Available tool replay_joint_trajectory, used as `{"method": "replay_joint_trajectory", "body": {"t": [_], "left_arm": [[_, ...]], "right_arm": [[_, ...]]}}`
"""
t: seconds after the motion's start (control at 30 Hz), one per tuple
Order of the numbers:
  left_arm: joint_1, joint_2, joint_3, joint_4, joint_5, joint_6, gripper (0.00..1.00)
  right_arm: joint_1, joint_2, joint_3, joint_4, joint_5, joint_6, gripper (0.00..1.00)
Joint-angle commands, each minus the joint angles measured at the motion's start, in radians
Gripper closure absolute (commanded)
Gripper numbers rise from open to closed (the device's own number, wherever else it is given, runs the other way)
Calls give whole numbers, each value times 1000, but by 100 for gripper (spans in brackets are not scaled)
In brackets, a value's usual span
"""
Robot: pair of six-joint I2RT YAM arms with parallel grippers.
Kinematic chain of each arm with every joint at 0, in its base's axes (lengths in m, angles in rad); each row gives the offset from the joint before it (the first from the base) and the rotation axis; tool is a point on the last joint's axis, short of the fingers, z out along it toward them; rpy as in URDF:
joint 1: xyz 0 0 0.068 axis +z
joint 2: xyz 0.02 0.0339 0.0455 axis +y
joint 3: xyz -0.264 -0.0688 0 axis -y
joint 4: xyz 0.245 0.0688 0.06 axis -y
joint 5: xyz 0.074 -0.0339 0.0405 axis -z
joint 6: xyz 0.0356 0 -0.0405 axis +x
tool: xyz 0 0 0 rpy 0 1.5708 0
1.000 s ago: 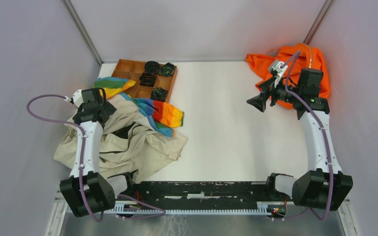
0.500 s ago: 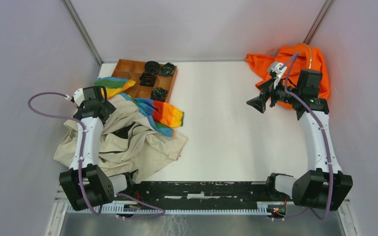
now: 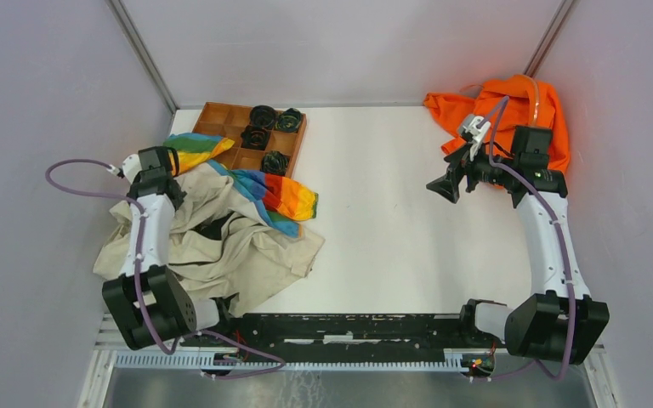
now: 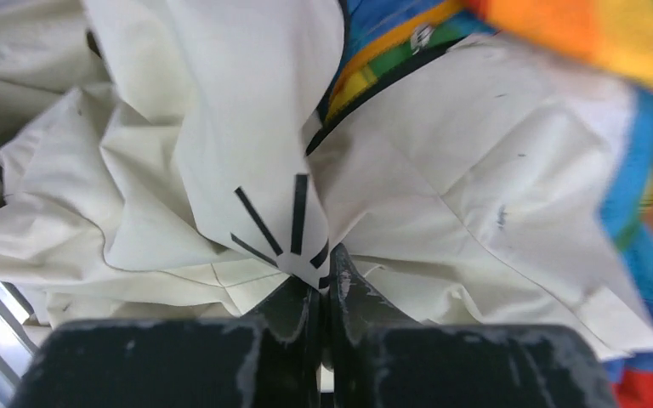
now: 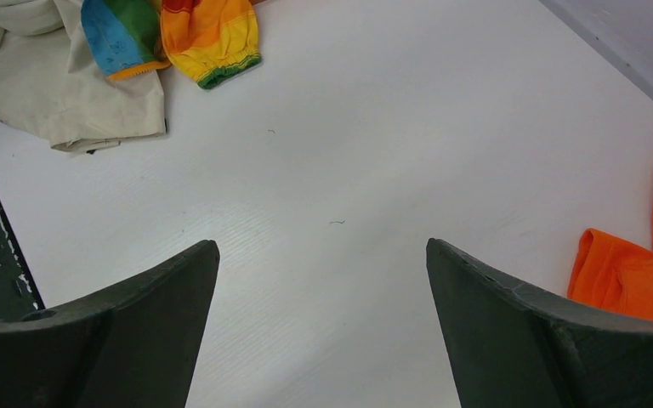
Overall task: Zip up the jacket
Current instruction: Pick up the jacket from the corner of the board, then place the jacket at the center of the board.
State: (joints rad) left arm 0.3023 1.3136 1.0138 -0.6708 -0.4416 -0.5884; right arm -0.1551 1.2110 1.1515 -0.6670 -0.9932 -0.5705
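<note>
L arm's change first: the left gripper (image 4: 323,287) stood wide a sec ago, now its jaws are pinched together on a fold of the jacket (image 3: 238,246), right at the tip of the flap bearing the black starburst logo (image 4: 293,223); wrist view shows fabric nipped betw the two fingers, so this is a grasp, not an empty clench; in the top view the L wrist has also slid a bit toward the far-left edge of the heap and sunk lower onto it; jacket itself hasn't shifted, it lies crumpled at the near-left of the table (image 3: 391,221), partly under the rainbow cloth (image 3: 282,195), w/ the wooden tray (image 3: 221,115) just beyond; right gripper (image 5: 320,248) is spread wide, holding nothing, hanging over bare table on the right near the orange garment (image 3: 497,102), well apart from the jacket; it has tipped slightly down vs a sec ago, otherwise idle; meaning for the task, imo: zipping hasn't begun, this is a first hold, prob to drag or spread the jacket flat; zipper pull not visible in any view, a dark edge near the logo may be lining or zip tape, can't tell; grip sits on chest fabric, not the zip, so expect a re-grasp; risk: rainbow cloth comes along when pulled
</note>
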Motion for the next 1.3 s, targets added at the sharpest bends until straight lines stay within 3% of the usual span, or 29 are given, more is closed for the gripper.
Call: {"method": "replay_joint_trajectory", "body": {"t": [0.0,0.17,0.3,0.43,0.6,0.73,0.83,0.9,1.07,1.2,1.27], "left_arm": [[7,-162,134,54,32,52,95],[-7,-237,348,30,209,31,98],[-48,-260,495,170,447,-35,98],[-104,-174,799,176,574,-78,98],[-197,-27,1151,267,751,-189,98],[-233,58,1308,426,848,-322,98],[-258,94,1344,591,882,-429,98],[-307,136,1377,656,871,-458,98],[-653,259,1420,668,747,-323,98],[-916,372,1437,682,628,-159,98],[-957,424,1447,722,595,-151,98]], "right_arm": [[3,-2,37,-17,-9,-35,2],[3,24,94,-42,-25,-34,2],[3,48,150,-85,-33,-50,2],[3,36,165,-104,-46,-82,2],[13,-8,126,-15,-155,-80,2],[47,-79,48,221,-268,-2,2],[97,-126,-21,480,-272,156,2],[142,-121,-11,535,-265,194,2],[303,-99,34,637,-185,285,2],[378,-150,-78,1035,-50,581,2],[383,-171,-139,1227,-15,730,2]]}}
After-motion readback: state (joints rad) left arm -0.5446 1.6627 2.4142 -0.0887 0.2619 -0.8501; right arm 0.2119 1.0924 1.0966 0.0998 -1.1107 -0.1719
